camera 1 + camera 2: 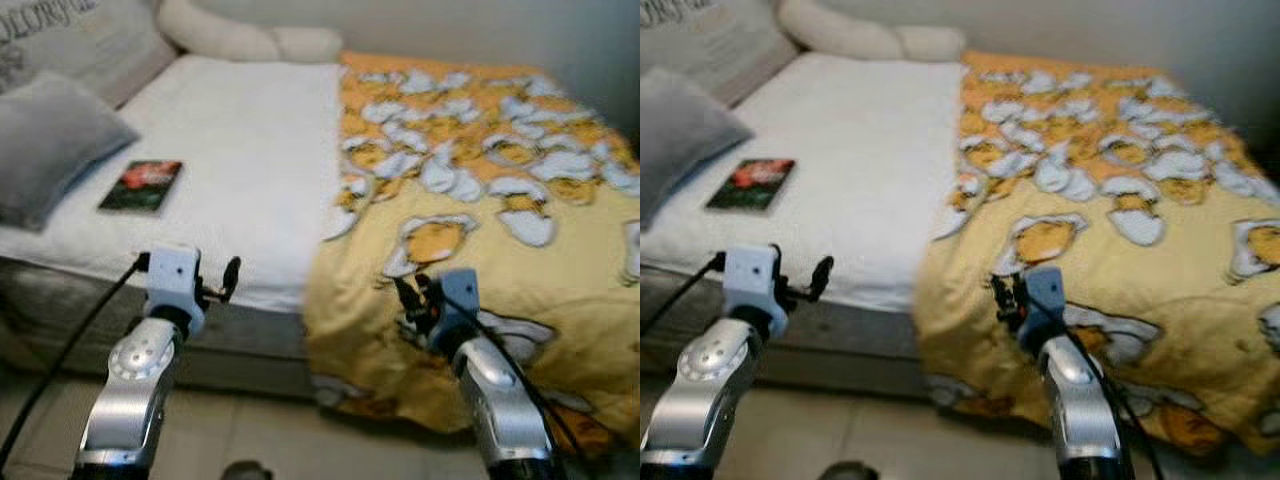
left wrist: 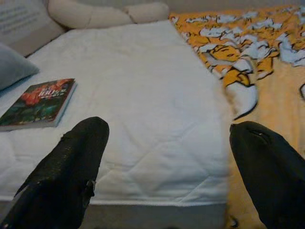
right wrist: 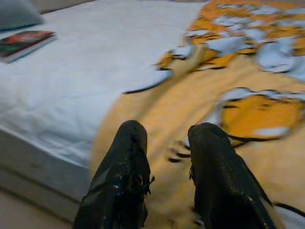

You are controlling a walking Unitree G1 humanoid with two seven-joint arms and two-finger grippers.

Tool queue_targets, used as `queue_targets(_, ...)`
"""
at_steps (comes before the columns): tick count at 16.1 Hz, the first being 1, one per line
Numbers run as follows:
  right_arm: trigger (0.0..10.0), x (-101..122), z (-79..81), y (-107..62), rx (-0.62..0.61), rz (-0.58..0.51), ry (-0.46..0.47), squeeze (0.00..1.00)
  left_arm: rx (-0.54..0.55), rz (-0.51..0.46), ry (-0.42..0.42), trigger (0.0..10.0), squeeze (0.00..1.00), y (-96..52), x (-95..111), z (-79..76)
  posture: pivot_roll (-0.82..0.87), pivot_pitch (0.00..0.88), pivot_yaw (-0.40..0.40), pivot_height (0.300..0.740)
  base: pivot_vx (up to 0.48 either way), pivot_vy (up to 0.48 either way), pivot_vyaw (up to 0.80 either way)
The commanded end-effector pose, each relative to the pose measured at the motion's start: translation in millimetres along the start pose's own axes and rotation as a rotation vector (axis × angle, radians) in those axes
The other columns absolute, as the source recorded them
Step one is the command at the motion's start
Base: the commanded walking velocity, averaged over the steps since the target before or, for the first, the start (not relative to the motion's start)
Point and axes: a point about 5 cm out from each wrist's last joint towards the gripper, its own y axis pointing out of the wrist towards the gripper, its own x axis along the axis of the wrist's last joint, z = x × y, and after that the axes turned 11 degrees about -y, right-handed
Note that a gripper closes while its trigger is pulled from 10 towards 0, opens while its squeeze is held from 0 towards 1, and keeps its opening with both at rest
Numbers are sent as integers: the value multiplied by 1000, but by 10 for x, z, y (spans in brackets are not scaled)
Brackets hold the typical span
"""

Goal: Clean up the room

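My head cameras look down from the bedside over the whole bed [image 1: 240,170]. Each wrist camera sits low at the mattress edge, facing along its fingers. All share the book [image 2: 39,102] and the yellow blanket [image 3: 228,119].

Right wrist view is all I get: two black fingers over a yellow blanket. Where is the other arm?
Observer: The left gripper is raised at the near edge of the bare white mattress, beside the blanket.
Operator: Is it holding something?
Observer: No, its fingers are spread wide with nothing between them.
Operator: I see a book corner. What's near it?
Observer: A grey pillow lies just left of the book.
Operator: Anything else at the head end?
Observer: A long cream cushion lies against the wall.
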Motion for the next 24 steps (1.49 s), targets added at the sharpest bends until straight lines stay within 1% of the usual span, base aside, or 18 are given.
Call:
queue_targets(1, 10000, 81, -42, 1, -57, -13, -15, 0, 8, 9, 1, 10000, 0, -9, -49, -12, 57, 0, -15, 740, 0, -394, 0)
queue_targets(2, 10000, 82, -54, -18, -90, -1, -10, 0, 15, 5, 1, 10000, 0, -16, -62, -9, 55, 0, -15, 740, 0, -390, 0)
queue_targets(4, 10000, 76, -85, -54, -119, 8, -27, 0, 21, -1, -3, 10000, 0, -15, -66, -27, 36, 0, -5, 740, 0, -392, 0)
queue_targets(5, 10000, 82, -119, -94, -137, 6, -36, 0, 24, -8, -17, 10000, 0, 0, -61, -58, 24, 0, 0, 740, 0, -390, 0)
queue_targets(7, 10000, 87, -175, -153, -182, 1, -31, 0, 8, -6, -13, 10000, 0, 45, -71, -103, 3, 0, 9, 740, 0, -386, 0)
queue_targets(9, 10000, 79, -212, -193, -231, 10, 4, 0, -8, -18, -6, 10000, 0, 84, -45, -109, -4, 0, 18, 740, 0, -375, 0)
queue_targets(10, 10000, 46, -243, -211, -274, 18, 45, 0, -18, -13, -19, 10000, 0, 99, -41, -120, 0, 0, 21, 740, 0, 0, -750)
queue_targets(11, 10000, 32, -270, -218, -288, 22, 54, 0, -28, -27, -25, 10000, 0, 101, -26, -145, -5, 0, 23, 740, 0, 0, -756)
queue_targets(12, 10000, 31, -270, -214, -297, 24, 51, 0, -34, -33, -10, 10000, 0, 100, -16, -137, -7, 0, 23, 740, 0, 0, -756)
queue_targets(13, 10000, 19, -283, -221, -334, 30, 59, 0, -49, -29, 6, 10000, 0, 100, -45, -130, -13, 0, 15, 740, 0, 0, -756)
queue_targets(15, 10000, 18, -286, -245, -350, 29, 66, 0, -76, -32, 4, 10000, 0, 84, -42, -159, -4, 0, 10, 740, 0, 0, -756)
queue_targets(17, 10000, -4, -246, -273, -354, 21, 73, 0, -106, -27, -18, 10000, 0, 71, -28, -164, -15, 0, 18, 740, 339, 0, -759)
queue_targets(18, 10000, -18, -235, -304, -369, 23, 72, 0, -111, -18, -12, 10000, 0, 89, -48, -159, -27, 0, 25, 740, 390, 0, -763)
queue_targets(24, 10000, -12, -320, -357, -406, 15, 58, 0, -142, -12, -13, 10000, 0, 147, -51, -239, -58, 0, 36, 740, 431, 0, -751)
